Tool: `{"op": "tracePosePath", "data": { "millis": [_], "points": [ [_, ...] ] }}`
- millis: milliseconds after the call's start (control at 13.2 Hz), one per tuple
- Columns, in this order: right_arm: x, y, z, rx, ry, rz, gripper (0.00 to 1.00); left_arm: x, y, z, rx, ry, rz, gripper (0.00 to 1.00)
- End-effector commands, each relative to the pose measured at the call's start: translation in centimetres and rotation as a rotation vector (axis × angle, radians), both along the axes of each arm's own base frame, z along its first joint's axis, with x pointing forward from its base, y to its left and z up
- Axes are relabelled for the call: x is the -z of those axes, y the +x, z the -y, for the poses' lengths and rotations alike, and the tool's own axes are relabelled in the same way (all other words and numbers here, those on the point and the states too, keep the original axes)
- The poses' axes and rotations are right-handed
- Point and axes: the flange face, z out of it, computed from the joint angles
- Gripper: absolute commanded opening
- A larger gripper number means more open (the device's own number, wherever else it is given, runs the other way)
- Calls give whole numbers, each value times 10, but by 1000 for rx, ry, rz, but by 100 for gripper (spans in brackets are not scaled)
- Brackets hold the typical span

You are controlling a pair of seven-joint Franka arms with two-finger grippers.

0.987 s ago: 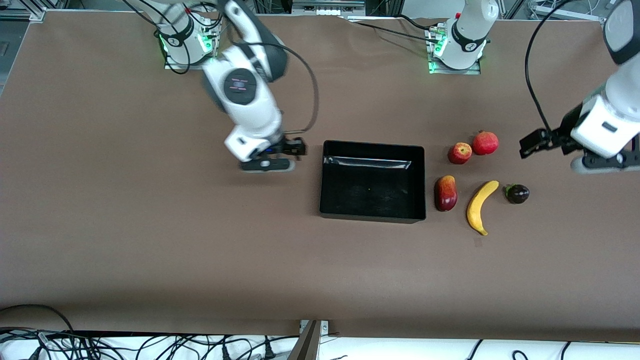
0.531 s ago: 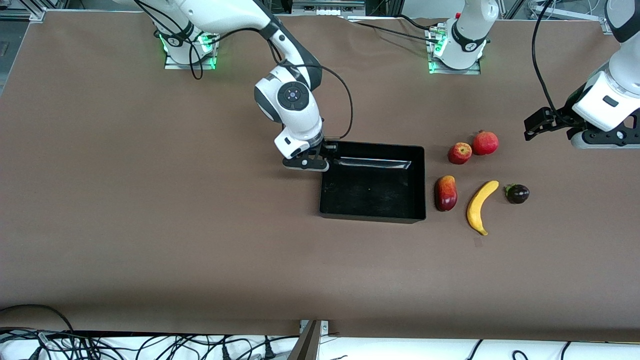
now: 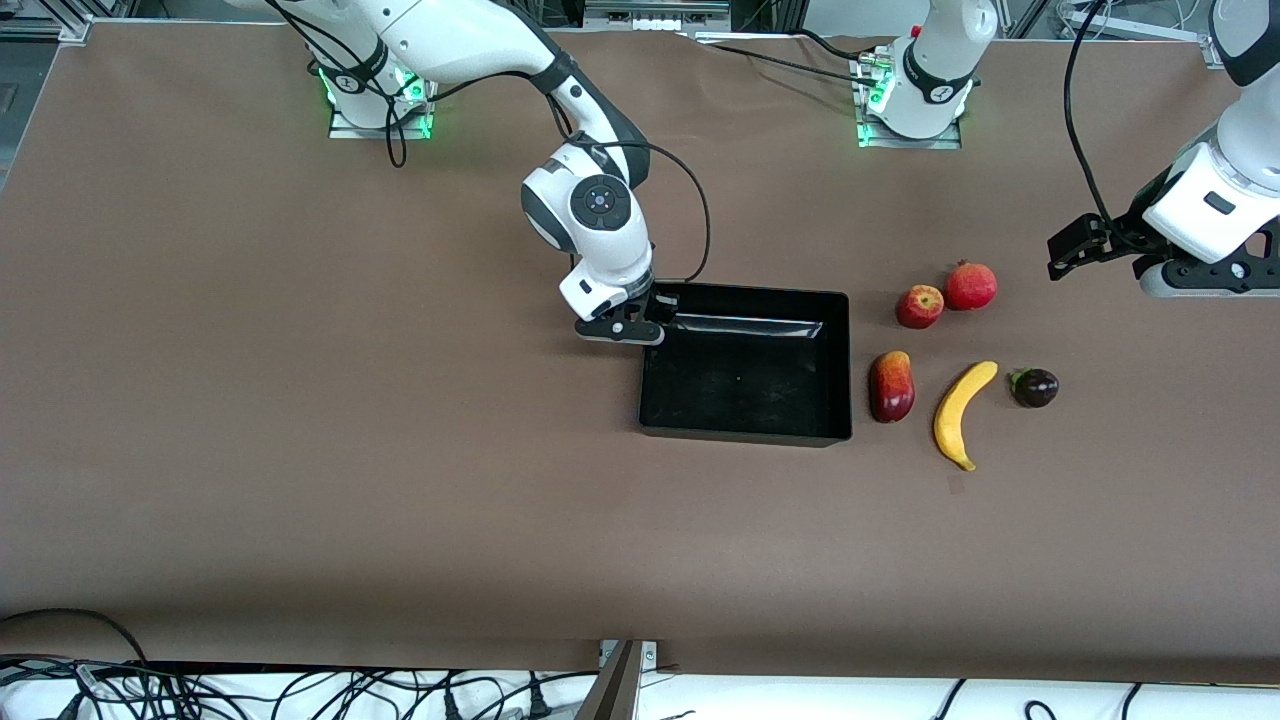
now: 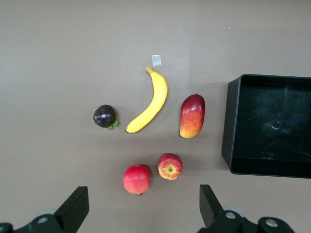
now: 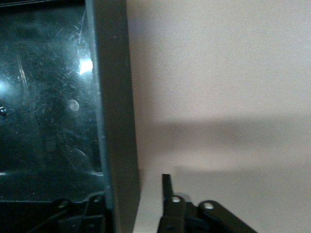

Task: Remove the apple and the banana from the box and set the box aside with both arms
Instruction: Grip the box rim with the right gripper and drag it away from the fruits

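Note:
The black tray sits mid-table. My right gripper is low at the tray's corner nearest the right arm's base, open, with one finger inside and one finger outside the tray wall, a gap showing on the outer side. The yellow banana and the small red apple lie on the table beside the tray, toward the left arm's end. My left gripper hovers open and empty over the table past the fruits. The left wrist view shows the banana, the apple and the tray.
A red-and-yellow mango lies between the tray and the banana. A round red fruit sits beside the apple. A dark purple fruit lies beside the banana. A small tape square marks the table by the banana's tip.
My right arm swung over to the tray and lowered its gripper astride the corner wall. My left gripper drew back slightly, then held still.

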Motion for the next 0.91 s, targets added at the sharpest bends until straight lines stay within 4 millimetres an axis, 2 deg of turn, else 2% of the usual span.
{"op": "tracePosePath", "data": {
  "millis": [0,152,228,304,379,531,683,835],
  "points": [
    [-6,11,2,-2,-9,31,0,-4,-1,1,8,-49,-9,100],
    [-29,30,21,-26,-37,51,0,-4,-1,-1,4,-56,-9,100],
    [-53,42,39,-53,-60,37,0,-4,-1,-2,4,-56,-11,100],
    [-77,62,65,-79,-77,29,0,-3,-1,-2,4,-56,-12,100],
    [-104,80,99,-112,-94,14,0,-3,-1,-1,5,-56,-12,100],
    [-146,115,177,-206,-69,-28,0,-3,-1,-1,2,-56,-14,100],
    [-170,139,262,-319,-60,-62,0,-4,-2,-1,2,-56,-14,100],
    [-177,150,343,-372,-79,-91,0,-3,-2,-1,1,-55,-20,100]
  ]
}}
